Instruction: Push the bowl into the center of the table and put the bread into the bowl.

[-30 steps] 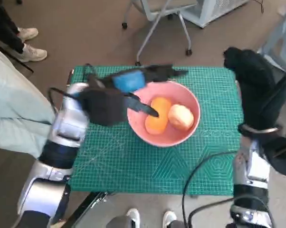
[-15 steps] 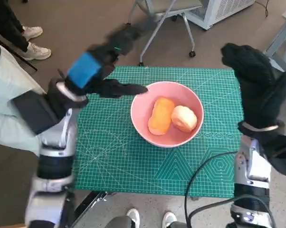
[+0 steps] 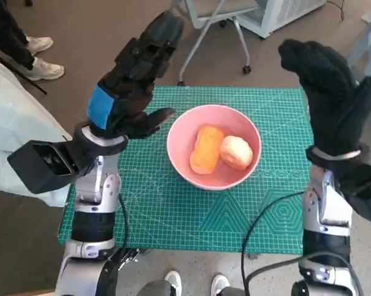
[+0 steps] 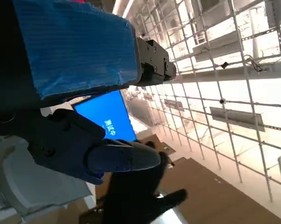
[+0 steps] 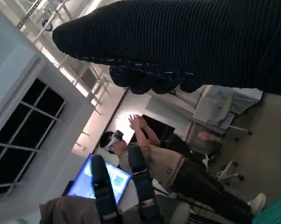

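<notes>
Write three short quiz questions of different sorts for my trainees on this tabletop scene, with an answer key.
1. True or false: the pink bowl is empty.
2. Multiple choice: the left hand is (a) inside the bowl, (b) raised beside the bowl holding nothing, (c) gripping the bowl's rim.
3. Fill in: the bowl sits on a green ____.

Key
1. False: an orange bread piece and a paler round piece lie in it, side by side.
2. b; the right hand is also raised and holds nothing.
3. cutting mat.
</notes>
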Controlling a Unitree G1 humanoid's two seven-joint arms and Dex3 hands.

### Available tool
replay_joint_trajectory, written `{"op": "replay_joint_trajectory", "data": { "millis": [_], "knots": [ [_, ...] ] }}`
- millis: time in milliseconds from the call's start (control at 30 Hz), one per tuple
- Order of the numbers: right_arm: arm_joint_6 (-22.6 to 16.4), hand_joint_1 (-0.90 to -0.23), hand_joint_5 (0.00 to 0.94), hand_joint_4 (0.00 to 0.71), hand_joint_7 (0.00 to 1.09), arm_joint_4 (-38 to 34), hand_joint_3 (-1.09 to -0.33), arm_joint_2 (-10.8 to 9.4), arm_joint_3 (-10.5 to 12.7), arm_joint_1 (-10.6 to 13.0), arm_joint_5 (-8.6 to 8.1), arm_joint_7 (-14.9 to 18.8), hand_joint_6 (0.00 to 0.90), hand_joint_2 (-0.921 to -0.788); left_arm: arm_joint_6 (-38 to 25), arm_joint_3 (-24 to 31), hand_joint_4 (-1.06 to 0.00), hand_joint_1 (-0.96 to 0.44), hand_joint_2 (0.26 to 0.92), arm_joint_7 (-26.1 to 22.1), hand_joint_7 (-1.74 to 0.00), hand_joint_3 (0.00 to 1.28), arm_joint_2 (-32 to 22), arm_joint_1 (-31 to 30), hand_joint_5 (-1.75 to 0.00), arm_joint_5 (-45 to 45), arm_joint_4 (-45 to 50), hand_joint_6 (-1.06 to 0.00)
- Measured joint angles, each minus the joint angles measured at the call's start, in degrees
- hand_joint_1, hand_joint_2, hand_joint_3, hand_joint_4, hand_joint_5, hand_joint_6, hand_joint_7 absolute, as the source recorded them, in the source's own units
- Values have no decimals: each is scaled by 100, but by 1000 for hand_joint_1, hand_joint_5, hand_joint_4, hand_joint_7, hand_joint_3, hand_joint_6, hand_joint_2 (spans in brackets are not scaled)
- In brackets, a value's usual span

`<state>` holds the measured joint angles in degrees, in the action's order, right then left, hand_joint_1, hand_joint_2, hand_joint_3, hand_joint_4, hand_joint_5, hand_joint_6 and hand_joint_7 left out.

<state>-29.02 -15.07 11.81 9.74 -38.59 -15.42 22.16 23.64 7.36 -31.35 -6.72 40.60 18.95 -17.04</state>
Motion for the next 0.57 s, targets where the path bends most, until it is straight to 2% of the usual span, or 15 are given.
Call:
{"op": "replay_joint_trajectory", "data": {
  "millis": [167, 567],
  "knots": [
    [-143, -655, 2, 207, 261, -119, -700, 11, -32, -94, 13, 7, 233, -921, 194, -14, -43, -703, 921, 87, -66, 630, 2, 0, -11, -132, -129, -176],
    [-410, -666, 0, 197, 255, -343, -709, 10, -144, -97, 50, 47, 214, -921, 831, 37, -78, -697, 921, 523, -86, 621, 79, -1, -26, -336, -583, -155]
  ]
}}
